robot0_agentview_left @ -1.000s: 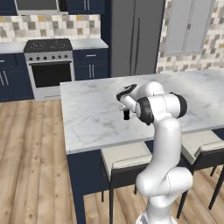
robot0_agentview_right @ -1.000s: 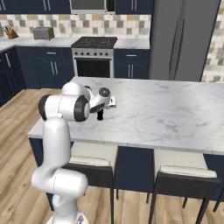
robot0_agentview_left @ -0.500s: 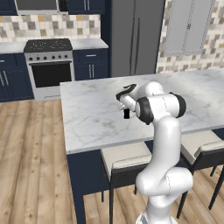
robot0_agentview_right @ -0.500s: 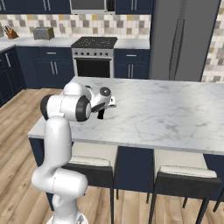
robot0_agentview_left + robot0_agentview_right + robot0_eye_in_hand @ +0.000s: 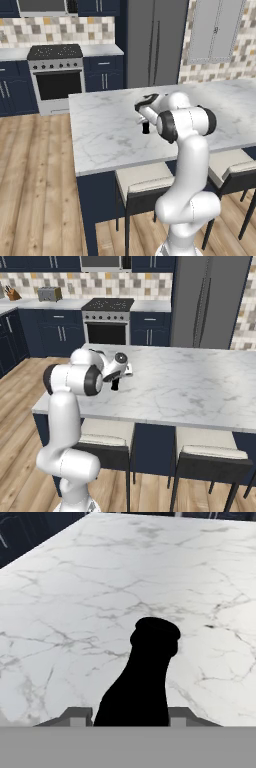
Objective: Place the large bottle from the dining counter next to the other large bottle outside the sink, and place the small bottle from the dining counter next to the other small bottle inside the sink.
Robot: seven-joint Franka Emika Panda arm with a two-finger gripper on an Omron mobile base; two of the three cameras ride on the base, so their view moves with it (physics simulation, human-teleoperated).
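Note:
A small black bottle (image 5: 145,128) (image 5: 115,385) with a narrow neck is held just above the dining counter (image 5: 105,125) (image 5: 190,381), a white grey-veined marble slab on a navy base. My gripper (image 5: 145,120) (image 5: 116,378) reaches it from the side and is shut on its body, covering its upper part in both base views. In the hand view the small bottle (image 5: 150,662) rises between the two fingertips, which press on its sides, and my gripper (image 5: 130,717) sits low on it, with marble (image 5: 75,587) all around. The sink, the large bottle and the other bottles are out of view.
Two stools (image 5: 145,182) (image 5: 230,167) are tucked under the counter's near edge, right by my base. Across the wood floor stand a steel stove (image 5: 54,75) (image 5: 107,321), navy cabinets and a tall grey fridge (image 5: 150,42) (image 5: 210,301).
The jaws have closed from wide open onto the small bottle. The arm and the bottle have moved up a little.

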